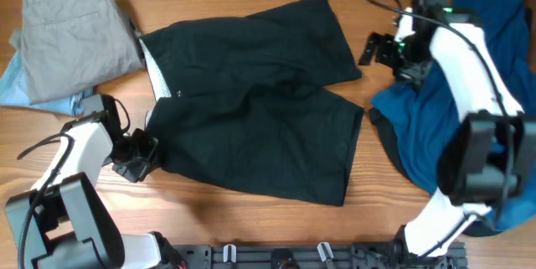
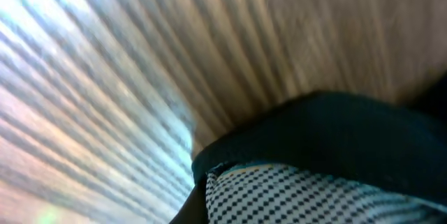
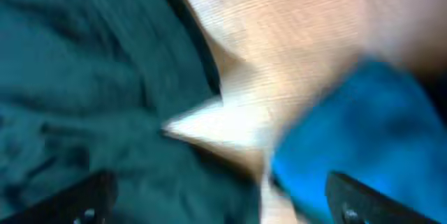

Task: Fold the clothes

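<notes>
Seen from overhead, the black shorts (image 1: 251, 110) lie spread flat in the middle of my wooden table (image 1: 251, 223). Their long axis runs left to right across the picture, tilted a little. The waistband is on the picture's left, showing a strip of whitish lining (image 1: 156, 75). The two legs point to the picture's right, one above the other, with their hems near the deep-blue garment (image 1: 423, 114). Folded grey trousers (image 1: 71, 34) sit in the upper left corner, apart from the shorts.

My left arm reaches in from the lower left, bent at the elbow. The left gripper (image 1: 141, 156) sits low at the bottom corner of the waistband. I cannot tell whether it is touching the cloth, but its fingers are together. Its wrist camera is blurred and shows only wood grain, a black hem and a checked inner fabric (image 2: 300, 196).

My right arm arches over the blue garment. The right gripper (image 1: 377, 51) is just beside the upper leg's hem. In its blurred wrist view the two dark fingertips (image 3: 84, 197) stand wide apart, holding nothing.
</notes>
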Motion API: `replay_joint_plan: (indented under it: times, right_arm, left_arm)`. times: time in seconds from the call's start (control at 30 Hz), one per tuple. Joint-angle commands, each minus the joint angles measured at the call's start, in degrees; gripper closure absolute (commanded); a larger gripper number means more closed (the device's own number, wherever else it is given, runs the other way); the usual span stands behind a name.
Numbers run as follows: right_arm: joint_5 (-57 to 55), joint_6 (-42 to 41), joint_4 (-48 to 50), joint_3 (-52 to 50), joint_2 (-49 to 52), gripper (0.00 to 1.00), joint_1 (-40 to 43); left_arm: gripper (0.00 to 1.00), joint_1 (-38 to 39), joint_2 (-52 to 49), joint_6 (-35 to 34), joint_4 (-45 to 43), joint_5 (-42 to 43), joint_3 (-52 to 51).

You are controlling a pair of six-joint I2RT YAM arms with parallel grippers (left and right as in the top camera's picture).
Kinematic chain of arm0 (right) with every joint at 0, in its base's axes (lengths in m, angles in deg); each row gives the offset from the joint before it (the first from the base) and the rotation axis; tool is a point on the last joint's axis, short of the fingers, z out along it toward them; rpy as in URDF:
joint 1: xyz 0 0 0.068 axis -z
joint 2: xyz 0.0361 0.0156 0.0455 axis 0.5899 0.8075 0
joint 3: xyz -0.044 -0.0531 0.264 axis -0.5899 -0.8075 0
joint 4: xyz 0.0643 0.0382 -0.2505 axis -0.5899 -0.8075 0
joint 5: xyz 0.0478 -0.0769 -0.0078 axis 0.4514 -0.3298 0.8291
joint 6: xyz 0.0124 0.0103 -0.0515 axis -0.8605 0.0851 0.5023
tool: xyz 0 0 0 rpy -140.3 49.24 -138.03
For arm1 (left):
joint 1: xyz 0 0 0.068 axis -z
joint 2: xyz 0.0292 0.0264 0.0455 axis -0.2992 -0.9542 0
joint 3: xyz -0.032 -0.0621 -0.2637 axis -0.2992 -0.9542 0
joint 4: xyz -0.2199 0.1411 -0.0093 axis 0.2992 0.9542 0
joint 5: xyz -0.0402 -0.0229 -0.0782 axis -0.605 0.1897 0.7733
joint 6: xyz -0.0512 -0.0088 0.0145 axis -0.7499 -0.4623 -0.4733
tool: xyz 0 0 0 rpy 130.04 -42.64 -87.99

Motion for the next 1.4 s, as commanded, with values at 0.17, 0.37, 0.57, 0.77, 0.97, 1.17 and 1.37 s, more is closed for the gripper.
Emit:
replay_joint_plan:
  times: [0.17,0.37,0.57,0.77,0.97,1.17,1.37]
  right_arm:
    - [2.67,-18.08,-14.99,-3.76,-6.05,0.00,-0.63]
    - [2.82,-24.63,-10.93,-20.22,-17.11,0.01,-5.62]
    - [2.67,-35.43,-4.31,-36.37,-30.03,0.05,-14.27]
    - [2.49,-43.12,4.42,-50.60,-32.09,0.05,-25.29]
    - [1.14,-42.01,4.57,-54.88,-32.11,0.05,-29.81]
    - [5.73,-38.27,10.91,-54.86,-32.24,0.05,-30.56]
    - [4.63,-37.51,10.29,-54.97,-32.20,0.10,-30.62]
  left_arm:
    - [0.95,0.79,-0.31,2.43,1.03,0.90,-0.17]
    - [0.95,0.79,-0.31,2.43,0.83,0.90,-0.17]
    - [0.95,0.79,-0.31,2.43,0.57,0.90,-0.17]
    - [0.95,0.79,-0.31,2.43,0.66,0.90,-0.17]
    - [0.95,0.79,-0.31,2.43,0.63,0.90,-0.17]
    - [0.95,0.79,-0.31,2.43,0.66,0.90,-0.17]
    - [0.95,0.79,-0.31,2.43,0.74,0.90,-0.17]
